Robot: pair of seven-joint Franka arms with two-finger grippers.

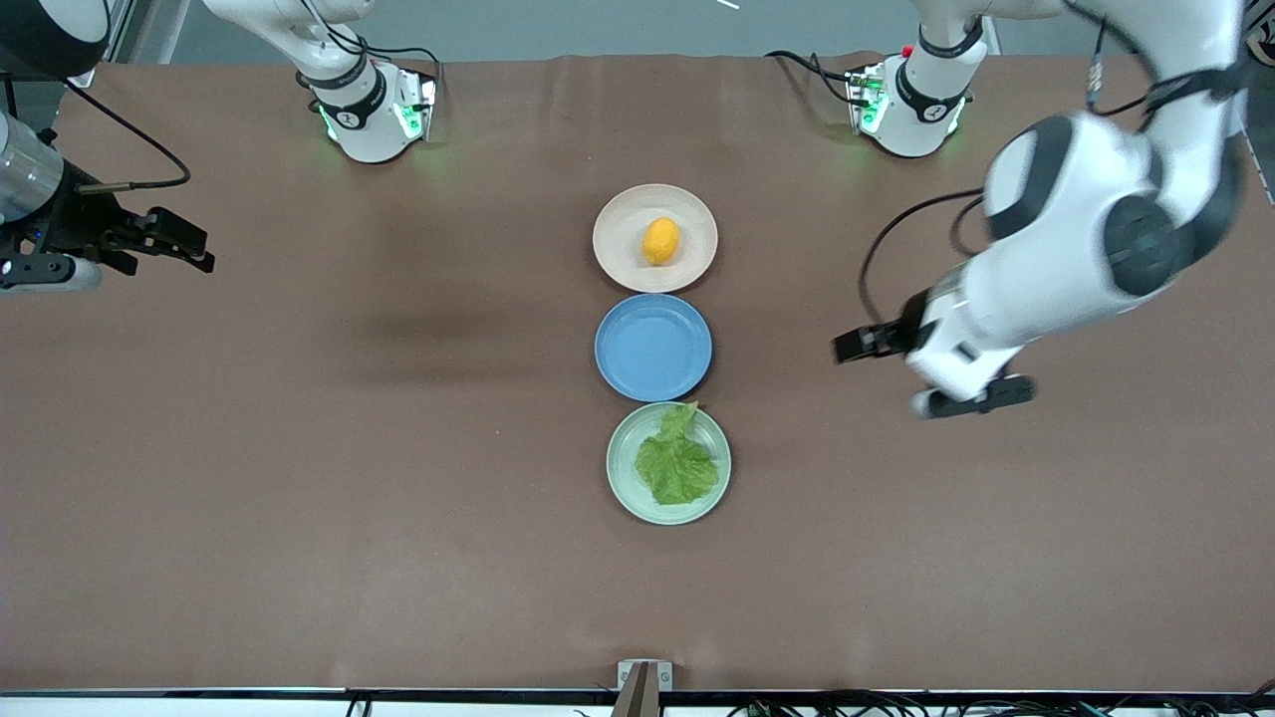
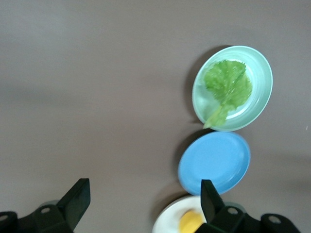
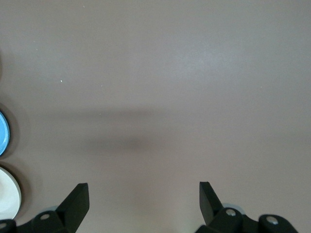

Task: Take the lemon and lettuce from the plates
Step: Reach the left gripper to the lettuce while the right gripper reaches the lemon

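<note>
The lemon (image 1: 660, 241) lies on the beige-pink plate (image 1: 620, 261), the plate farthest from the front camera. The lettuce (image 1: 677, 464) lies on the mint green plate (image 1: 624, 490), the nearest plate. My left gripper (image 1: 938, 380) is open and empty over bare table toward the left arm's end, beside the blue plate. Its wrist view shows the gripper (image 2: 144, 199), the lettuce (image 2: 227, 87), the green plate (image 2: 261, 73), the lemon (image 2: 190, 222) and the beige plate (image 2: 167, 225). My right gripper (image 1: 191, 247) (image 3: 143, 201) is open and empty over bare table at the right arm's end.
A blue plate (image 1: 653, 347) (image 2: 216, 162) with nothing on it sits between the two other plates. The three plates form a row across the middle of the brown table. The right wrist view catches the blue plate's rim (image 3: 3, 133) and the beige plate's rim (image 3: 8, 199).
</note>
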